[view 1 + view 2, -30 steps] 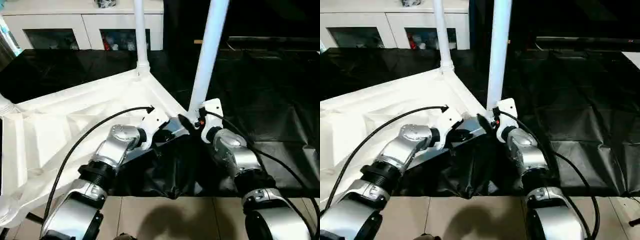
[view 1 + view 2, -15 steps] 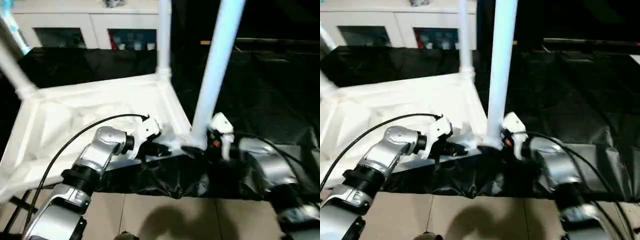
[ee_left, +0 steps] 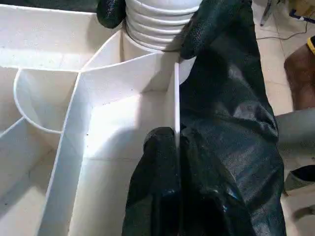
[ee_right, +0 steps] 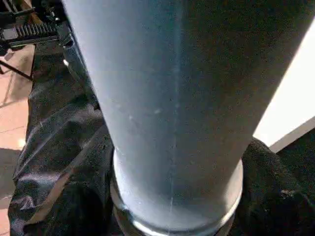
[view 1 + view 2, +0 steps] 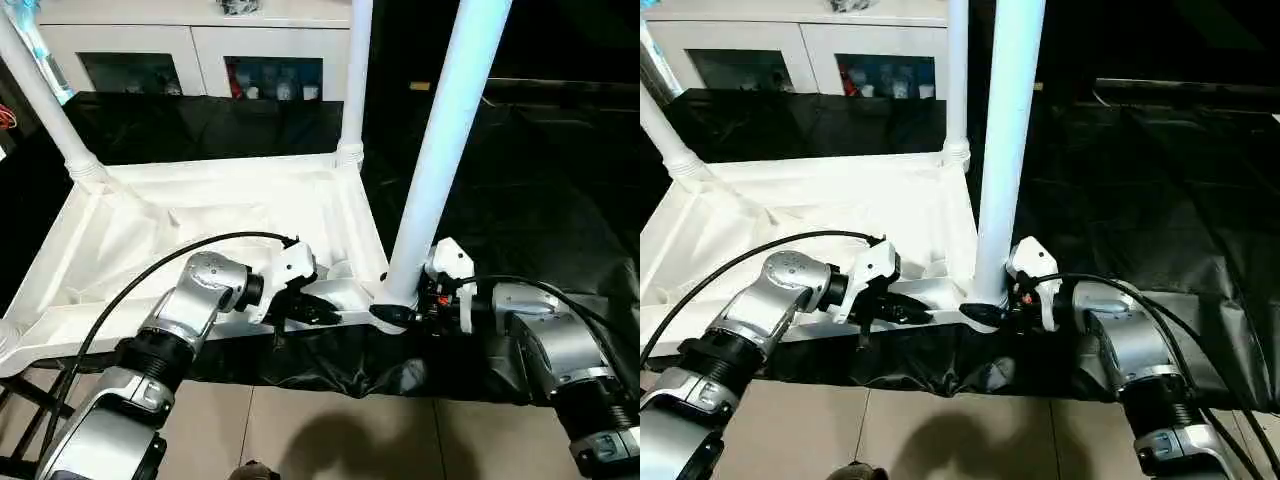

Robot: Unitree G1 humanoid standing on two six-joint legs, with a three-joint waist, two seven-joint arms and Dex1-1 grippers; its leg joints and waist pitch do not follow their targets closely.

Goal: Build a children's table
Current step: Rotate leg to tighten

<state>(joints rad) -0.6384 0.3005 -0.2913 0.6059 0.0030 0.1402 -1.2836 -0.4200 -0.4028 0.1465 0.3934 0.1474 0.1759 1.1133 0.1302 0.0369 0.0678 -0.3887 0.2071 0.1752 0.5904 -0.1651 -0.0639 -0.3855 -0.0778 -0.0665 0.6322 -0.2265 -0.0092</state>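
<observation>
Left gripper [image 3: 176,147] is pinching the table [image 5: 200,220] rim; right gripper [image 5: 400,312] has its fingers round the near leg [image 5: 440,150] base.

The children's table [image 5: 200,230] is lying upside down on the black cloth [image 5: 530,210], legs standing upward; the cabinet [image 5: 200,50] is standing behind the table.

An indoor robot test room, staged rather than lived in: a bench [image 5: 560,190] draped in wrinkled black cloth [image 5: 330,365] over a beige tiled floor [image 5: 330,440]. Beyond the left gripper [image 5: 318,310], a white cabinet [image 5: 200,45] with glass doors holds small colourful items against the far wall. A black metal stand [image 5: 20,420] sits on the floor by the bench.
</observation>
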